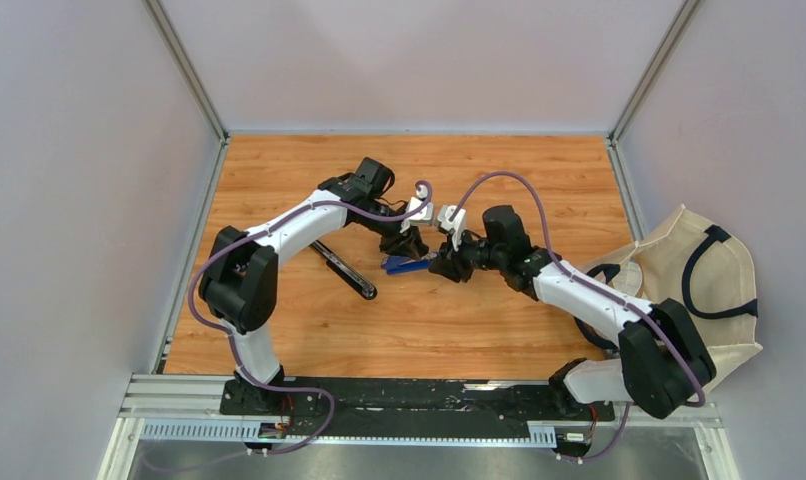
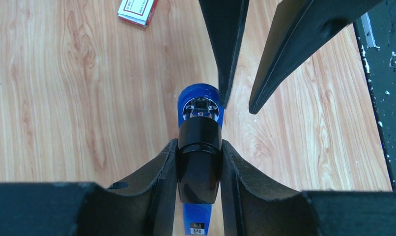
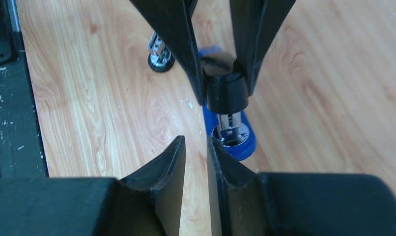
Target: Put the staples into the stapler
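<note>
Stapler (image 1: pixel 407 265) is held up in the air over mid-desk (image 1: pixel 279 170), blue base and all, right betw my two pincers. L pincer (image 2: pixel 198 145) is clamped on the stapler's black top part, one finger each side, w/ the blue nose poking out past the tips. From the R wrist view the black top looks lifted off the base at the front, and a metal channel shows under it.

R pincer (image 3: pixel 196 142) is nearly closed, w/ only a narrow slit betw the fingers. Wood shows thru the slit and I can't see anything held in it. Its tips hang just beside the stapler's nose, pointing at it from the opp. side to my L pincer.

Staple box (image 2: pixel 137 10), white w/ a red label, lies flat on the desk at the edge of the L wrist view, well apart from the stapler. Can't pick it out from the top cam.

Also on the desk: a long black bar (image 1: pixel 344 270), lying slantwise near the stapler's L side. A beige bag (image 1: pixel 719 300) w/ dark straps sits off the desk's R edge, by my R arm.
</note>
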Action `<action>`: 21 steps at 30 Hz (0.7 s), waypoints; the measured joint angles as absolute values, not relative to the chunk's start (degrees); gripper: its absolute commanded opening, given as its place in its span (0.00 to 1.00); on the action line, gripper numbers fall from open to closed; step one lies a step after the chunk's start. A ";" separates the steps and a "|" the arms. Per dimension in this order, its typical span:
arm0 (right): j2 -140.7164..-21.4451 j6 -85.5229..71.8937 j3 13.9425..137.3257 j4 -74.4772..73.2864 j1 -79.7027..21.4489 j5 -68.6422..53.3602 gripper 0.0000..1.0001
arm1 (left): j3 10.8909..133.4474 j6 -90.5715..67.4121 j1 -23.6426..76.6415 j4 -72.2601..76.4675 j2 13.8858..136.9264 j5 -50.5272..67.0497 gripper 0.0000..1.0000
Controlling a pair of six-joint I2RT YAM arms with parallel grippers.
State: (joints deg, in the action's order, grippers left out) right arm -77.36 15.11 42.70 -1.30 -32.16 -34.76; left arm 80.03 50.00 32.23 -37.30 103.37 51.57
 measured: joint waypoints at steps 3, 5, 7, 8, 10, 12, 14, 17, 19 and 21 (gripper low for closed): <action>-74.54 15.16 42.70 0.10 -32.05 -34.50 0.29 | 80.03 50.00 32.25 -37.91 103.33 51.37 0.25; -74.00 15.20 42.70 0.86 -32.03 -34.50 0.30 | 80.03 50.00 32.25 -38.20 103.33 51.35 0.25; -74.08 15.20 42.70 1.06 -32.03 -34.50 0.30 | 80.03 50.00 32.25 -38.44 103.33 51.27 0.25; -74.19 15.18 42.70 1.13 -32.03 -34.44 0.30 | 80.03 50.00 32.27 -38.59 103.33 51.29 0.25; -74.56 15.18 42.70 1.58 -31.99 -34.06 0.30 | 80.03 50.02 32.27 -38.68 103.33 51.35 0.24; -75.46 15.07 42.70 2.35 -31.99 -33.52 0.30 | 80.03 50.04 32.27 -38.94 103.33 51.53 0.23; -76.64 15.00 42.70 2.87 -32.01 -33.10 0.30 | 80.03 50.09 32.27 -39.00 103.33 51.90 0.23; -78.52 15.03 42.74 3.31 -32.16 -32.56 0.28 | 80.03 50.33 32.25 -39.92 103.33 52.42 0.22; -79.26 15.00 42.81 3.73 -32.23 -32.51 0.23 | 80.03 50.59 32.18 -40.80 103.33 52.42 0.21; -79.53 15.00 42.94 3.68 -32.36 -32.67 0.19 | 80.03 51.03 32.05 -41.15 103.33 52.42 0.20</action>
State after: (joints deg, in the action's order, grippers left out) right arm -79.53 15.00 42.94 3.68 -32.36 -32.67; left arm 80.03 51.03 32.05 -41.15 103.33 52.42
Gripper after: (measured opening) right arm 0.248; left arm 0.403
